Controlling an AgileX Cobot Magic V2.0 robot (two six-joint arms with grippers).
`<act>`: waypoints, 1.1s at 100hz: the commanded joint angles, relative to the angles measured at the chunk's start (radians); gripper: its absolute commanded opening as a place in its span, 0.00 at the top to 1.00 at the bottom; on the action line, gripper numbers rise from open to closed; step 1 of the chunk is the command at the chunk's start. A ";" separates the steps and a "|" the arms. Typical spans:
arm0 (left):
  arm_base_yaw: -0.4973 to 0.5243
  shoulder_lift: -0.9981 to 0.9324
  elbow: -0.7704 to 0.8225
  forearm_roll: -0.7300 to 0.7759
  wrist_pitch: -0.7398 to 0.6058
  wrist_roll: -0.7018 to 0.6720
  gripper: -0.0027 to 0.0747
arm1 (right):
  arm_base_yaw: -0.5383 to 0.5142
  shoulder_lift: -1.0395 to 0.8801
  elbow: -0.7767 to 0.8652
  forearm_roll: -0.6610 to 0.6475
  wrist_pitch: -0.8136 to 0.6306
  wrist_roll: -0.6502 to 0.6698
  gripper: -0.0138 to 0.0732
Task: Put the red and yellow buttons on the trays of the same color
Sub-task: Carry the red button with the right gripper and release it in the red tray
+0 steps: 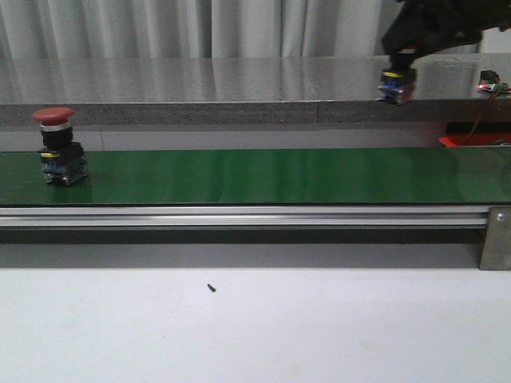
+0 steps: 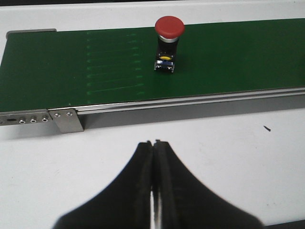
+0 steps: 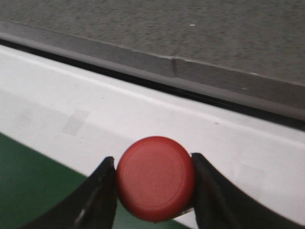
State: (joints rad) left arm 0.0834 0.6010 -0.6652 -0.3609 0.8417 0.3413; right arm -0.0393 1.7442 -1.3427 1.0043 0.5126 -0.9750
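Observation:
A red button (image 1: 57, 146) with a mushroom cap stands upright on the green conveyor belt (image 1: 263, 175) at the far left; the left wrist view shows this red button (image 2: 167, 43) beyond my left gripper (image 2: 153, 143), which is shut and empty over the white table. My right gripper (image 3: 155, 179) is shut on a second red button (image 3: 156, 177), its cap filling the gap between the fingers. In the front view that button's blue and yellow base (image 1: 397, 84) hangs high at the back right under the right arm (image 1: 431, 28). No yellow button or trays are in view.
A grey stone ledge (image 1: 200, 92) runs behind the belt. The belt's aluminium rail (image 1: 239, 216) and end bracket (image 1: 496, 238) front it. A small black speck (image 1: 211, 287) lies on the white table. Red electronics (image 1: 489, 82) sit at the far right.

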 commanded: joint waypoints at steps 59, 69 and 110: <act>-0.006 0.003 -0.024 -0.029 -0.066 -0.004 0.99 | -0.283 0.032 -0.033 0.030 -0.226 -0.005 0.64; -0.006 0.003 -0.024 -0.029 -0.066 -0.004 0.99 | -0.283 0.069 -0.042 0.042 -0.257 -0.005 0.64; -0.006 0.003 -0.024 -0.029 -0.068 -0.004 0.99 | -0.283 0.224 -0.127 0.149 -0.264 -0.005 0.64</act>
State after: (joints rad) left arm 0.0834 0.6010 -0.6652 -0.3609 0.8417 0.3413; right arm -0.3157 2.0077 -1.4248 1.1195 0.2757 -0.9750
